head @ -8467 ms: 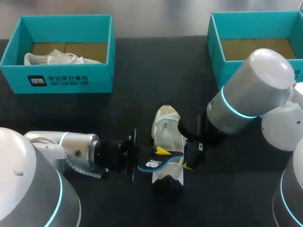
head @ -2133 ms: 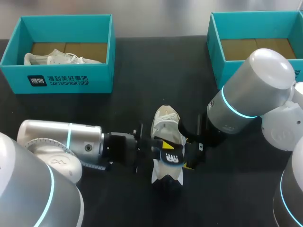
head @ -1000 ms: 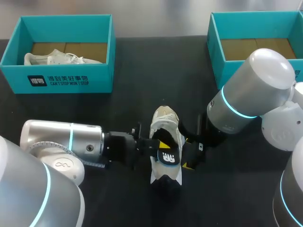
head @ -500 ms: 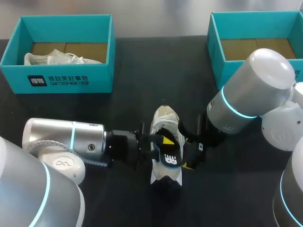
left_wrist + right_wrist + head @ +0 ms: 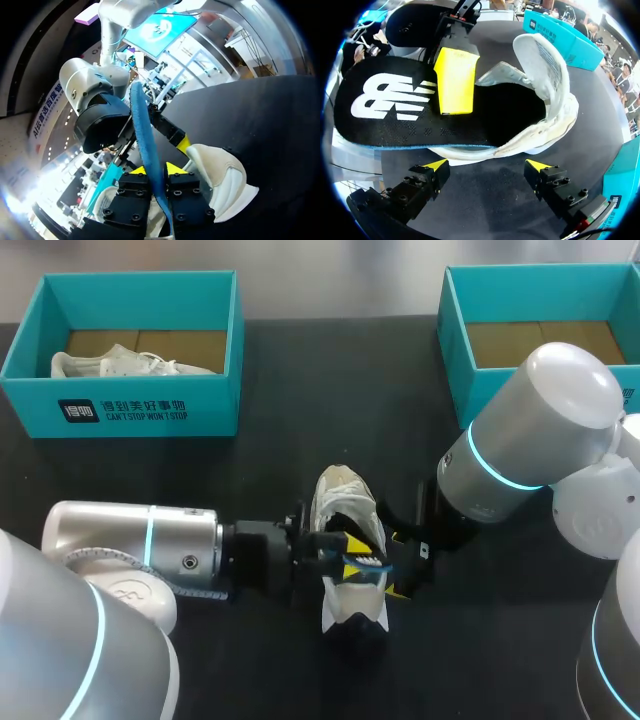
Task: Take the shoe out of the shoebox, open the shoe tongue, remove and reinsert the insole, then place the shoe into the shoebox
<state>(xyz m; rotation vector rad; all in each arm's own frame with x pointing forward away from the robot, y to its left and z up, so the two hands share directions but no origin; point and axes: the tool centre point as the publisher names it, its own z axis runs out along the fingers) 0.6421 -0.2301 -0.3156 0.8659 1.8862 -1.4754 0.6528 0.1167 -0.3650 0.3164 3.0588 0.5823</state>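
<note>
Left pincer [image 5: 156, 170] pinches the insole [image 5: 142, 125], edgewise in its wrist view; right pincer [image 5: 486, 165] spread before the shoe [image 5: 555, 70].

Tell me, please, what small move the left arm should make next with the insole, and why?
Probably ease the insole deeper into the shoe. The left gripper is shut on it, and one end seems to lie in the shoe's opening while the end with the white logo sticks out over the side. The right gripper stands open beside the shoe.
</note>
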